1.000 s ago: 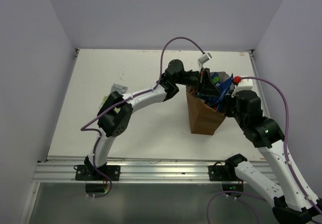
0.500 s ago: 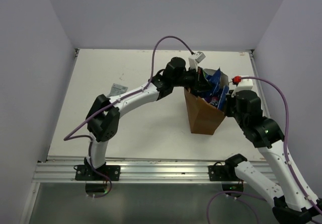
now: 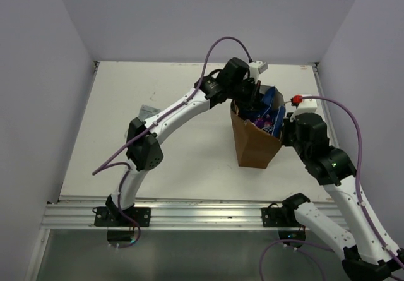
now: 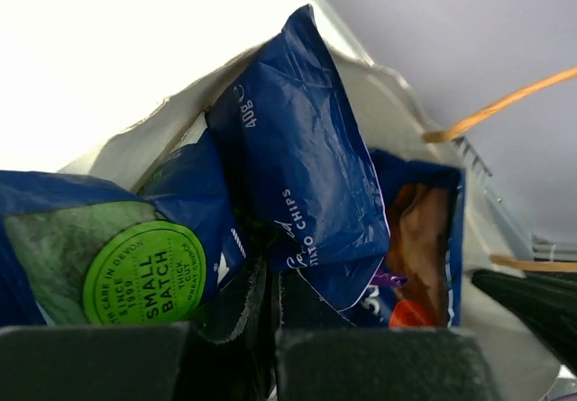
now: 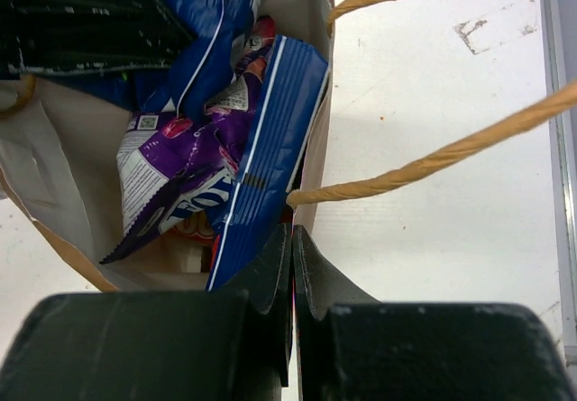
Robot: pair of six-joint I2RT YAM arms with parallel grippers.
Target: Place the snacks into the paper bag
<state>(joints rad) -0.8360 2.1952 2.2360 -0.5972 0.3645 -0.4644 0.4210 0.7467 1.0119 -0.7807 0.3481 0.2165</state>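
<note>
1. mouth of the paper bag [image 3: 254, 149]: crowded with upright blue packets [image 4: 306, 167] and a purple packet [image 5: 176, 171], with only narrow gaps between them.
2. left gripper [image 3: 257, 99]: jaws together, over the mouth's far side.
3. right gripper [image 5: 291, 239]: jaws together at the bag's right rim.
4. string handles [image 5: 433, 158]: loop out over the table beside that rim.
5. table [image 3: 120, 98]: open left of the bag.

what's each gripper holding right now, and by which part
Right gripper pinches the paper bag at its rim, beside a string handle. Left gripper appears shut on the blue crisp packet by its lower edge.
</note>
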